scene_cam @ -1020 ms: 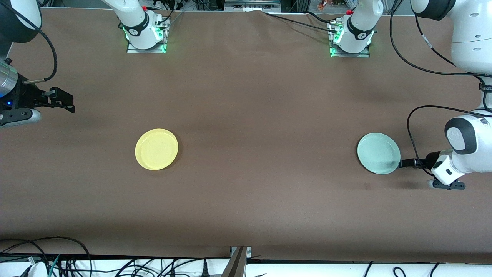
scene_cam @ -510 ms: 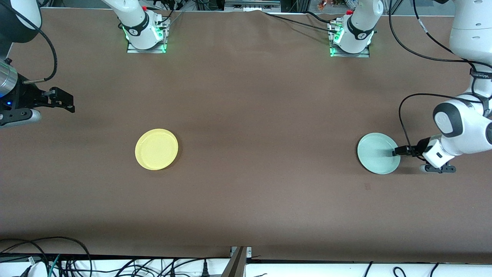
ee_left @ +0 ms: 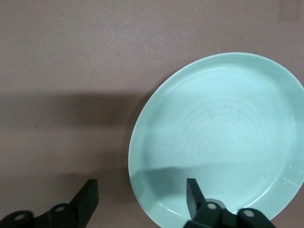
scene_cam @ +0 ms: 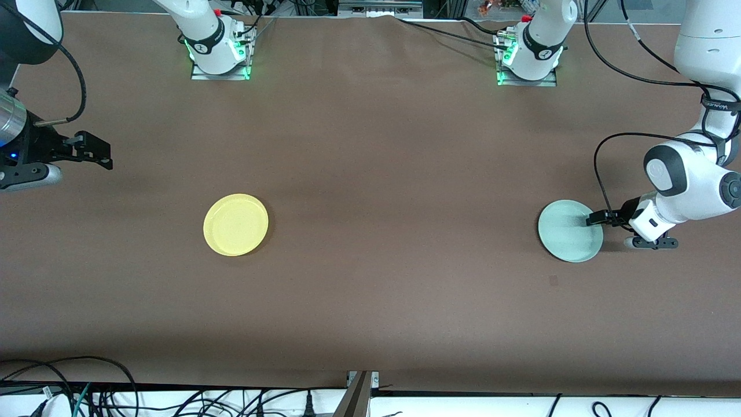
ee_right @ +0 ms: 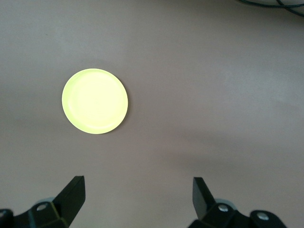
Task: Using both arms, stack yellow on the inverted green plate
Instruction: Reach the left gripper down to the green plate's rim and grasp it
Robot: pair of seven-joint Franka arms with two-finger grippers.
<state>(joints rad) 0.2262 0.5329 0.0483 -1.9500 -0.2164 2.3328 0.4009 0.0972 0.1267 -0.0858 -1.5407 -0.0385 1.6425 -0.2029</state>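
The yellow plate lies rim up on the brown table toward the right arm's end; it also shows in the right wrist view. The pale green plate lies hollow side up toward the left arm's end. My left gripper is open and low at the plate's edge that faces the left arm's end. In the left wrist view the green plate has its rim between the two fingers of the left gripper, untouched. My right gripper waits open and empty in the air at the right arm's end, also seen in its wrist view.
The two arm bases stand at the table's edge farthest from the front camera. Cables lie along the edge nearest to it. Bare brown table lies between the two plates.
My left gripper has swung along the green plate's edge, away from the front camera, and in over its rim. The plates and the right arm have not moved.
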